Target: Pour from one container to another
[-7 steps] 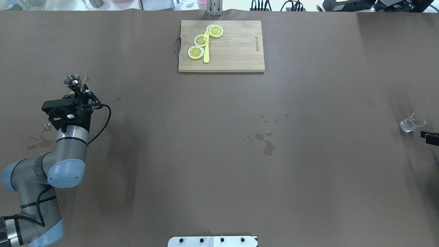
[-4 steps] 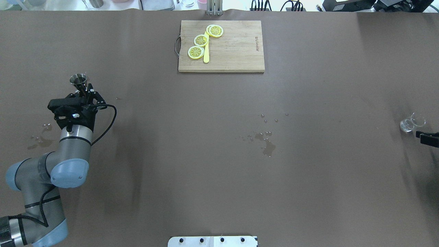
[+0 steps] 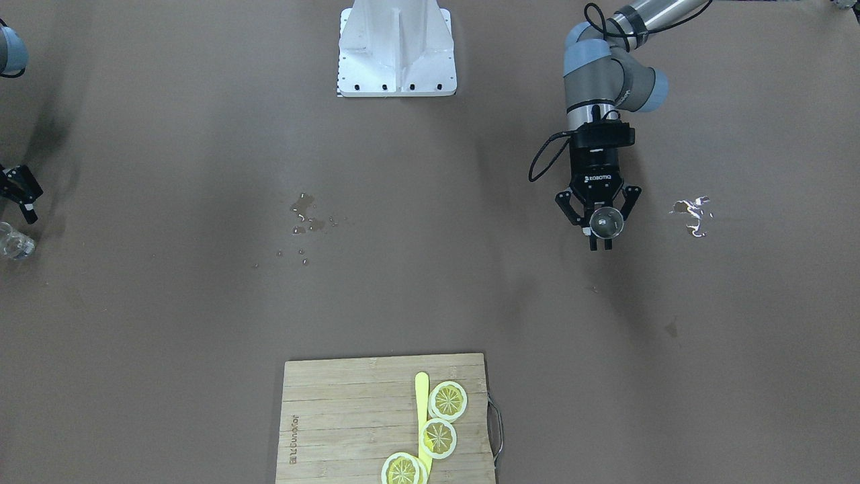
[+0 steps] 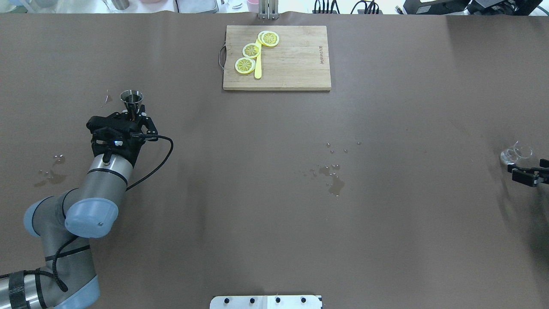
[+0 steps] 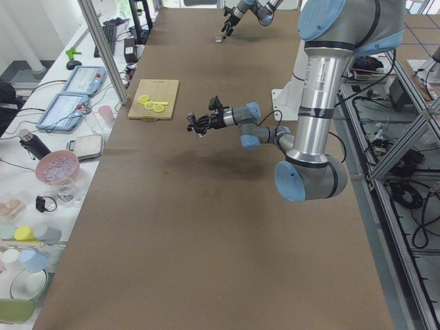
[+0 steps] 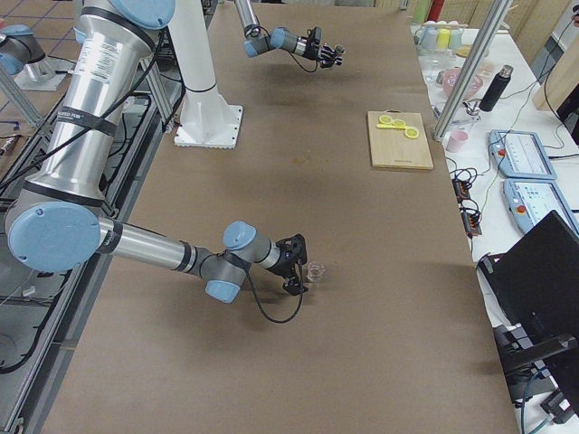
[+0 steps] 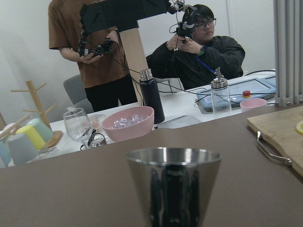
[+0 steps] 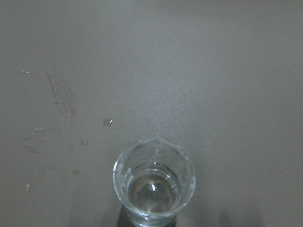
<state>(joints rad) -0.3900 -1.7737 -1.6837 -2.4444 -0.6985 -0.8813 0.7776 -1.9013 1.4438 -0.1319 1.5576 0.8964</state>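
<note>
Shiny grey jigger point(image 4: 131, 98); colourless clear tumbler point(image 8: 154, 184); brown table point(image 4: 257, 236); yellow lemon slices point(image 4: 251, 50); tan board point(image 4: 296, 60)

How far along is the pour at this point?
Done: the left gripper holds the jigger in its jaws, upright, off the table. In hand: the carry; the glass stands far across the table, beside the right gripper, ungripped. Left: bring them together and tip the jigger.
</note>
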